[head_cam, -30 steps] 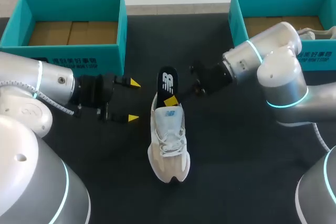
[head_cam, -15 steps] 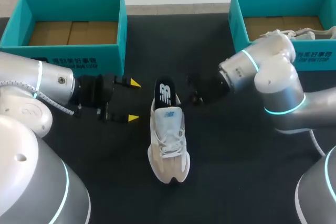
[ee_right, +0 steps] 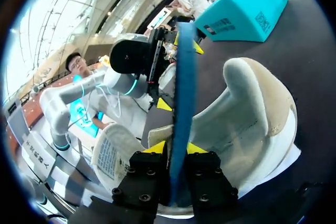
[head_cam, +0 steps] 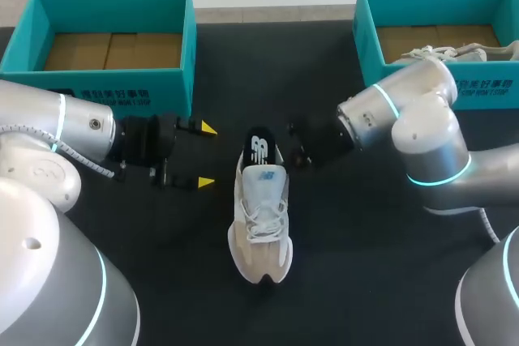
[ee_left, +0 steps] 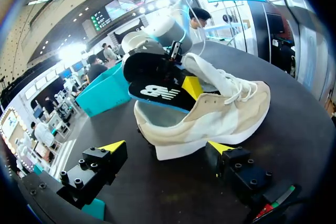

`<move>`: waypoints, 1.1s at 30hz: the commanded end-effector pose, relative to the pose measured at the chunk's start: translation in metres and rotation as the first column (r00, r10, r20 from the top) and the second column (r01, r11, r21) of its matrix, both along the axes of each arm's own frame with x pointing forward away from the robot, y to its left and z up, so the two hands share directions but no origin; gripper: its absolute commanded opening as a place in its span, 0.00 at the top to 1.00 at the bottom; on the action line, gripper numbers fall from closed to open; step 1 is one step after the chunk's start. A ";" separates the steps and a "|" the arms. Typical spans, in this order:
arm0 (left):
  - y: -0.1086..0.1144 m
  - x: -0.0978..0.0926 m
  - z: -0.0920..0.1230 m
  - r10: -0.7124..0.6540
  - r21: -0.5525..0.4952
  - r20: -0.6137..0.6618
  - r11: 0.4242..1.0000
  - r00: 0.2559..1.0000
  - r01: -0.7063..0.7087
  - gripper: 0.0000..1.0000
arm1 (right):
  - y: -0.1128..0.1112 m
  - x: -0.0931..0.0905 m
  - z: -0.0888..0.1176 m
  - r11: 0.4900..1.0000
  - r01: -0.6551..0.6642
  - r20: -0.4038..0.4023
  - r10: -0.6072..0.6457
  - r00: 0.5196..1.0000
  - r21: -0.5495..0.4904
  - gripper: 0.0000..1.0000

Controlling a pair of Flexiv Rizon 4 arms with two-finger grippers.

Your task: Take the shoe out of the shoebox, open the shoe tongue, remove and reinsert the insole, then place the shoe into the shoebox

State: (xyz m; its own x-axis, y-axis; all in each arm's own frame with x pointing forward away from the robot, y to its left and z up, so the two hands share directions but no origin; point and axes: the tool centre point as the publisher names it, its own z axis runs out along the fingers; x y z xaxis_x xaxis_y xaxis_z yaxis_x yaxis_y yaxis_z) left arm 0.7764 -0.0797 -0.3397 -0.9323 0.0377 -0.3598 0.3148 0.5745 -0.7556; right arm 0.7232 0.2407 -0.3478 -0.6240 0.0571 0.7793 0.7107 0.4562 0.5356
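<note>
A beige and white shoe lies on the black table, toe toward the near edge. A black insole with a blue underside stands out of its heel opening. My right gripper is at the heel; in the right wrist view the right gripper is shut on the insole's blue edge, one yellow tip on each side. My left gripper stands open to the left of the shoe, holding nothing. In the left wrist view the left gripper faces the shoe's side, with the insole beyond.
A teal shoebox with a cardboard floor stands at the back left. A second teal shoebox at the back right holds another shoe. Bare black table lies in front of the shoe.
My right arm has turned and lowered the insole deeper into the shoe's heel; its yellow tip is now hidden. The left arm has not moved.
</note>
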 end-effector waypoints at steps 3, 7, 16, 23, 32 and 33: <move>0.000 0.000 0.000 0.000 0.004 -0.001 1.000 1.000 0.000 0.00 | -0.008 0.008 0.013 1.000 -0.001 0.024 0.002 1.000 -0.030 0.78; 0.000 0.000 0.000 0.000 0.004 -0.001 1.000 1.000 0.000 0.00 | -0.012 0.015 0.018 0.999 -0.001 0.040 0.002 0.999 -0.039 0.78; 0.000 0.000 0.000 0.000 0.004 -0.001 1.000 1.000 0.000 0.00 | -0.006 0.028 0.012 0.998 -0.046 0.030 0.047 0.998 -0.041 1.00; 0.000 0.000 0.000 0.000 0.004 -0.001 1.000 1.000 0.000 0.00 | 0.002 0.002 0.003 0.996 -0.080 -0.044 0.078 0.996 -0.042 1.00; 0.000 0.000 0.000 0.000 0.004 -0.001 1.000 1.000 0.000 0.00 | 0.006 -0.026 -0.006 0.994 -0.094 -0.125 0.087 0.988 -0.049 1.00; 0.000 0.000 0.000 0.000 0.004 -0.001 1.000 1.000 0.000 0.00 | 0.006 -0.024 -0.005 0.995 -0.091 -0.122 0.084 0.989 -0.051 1.00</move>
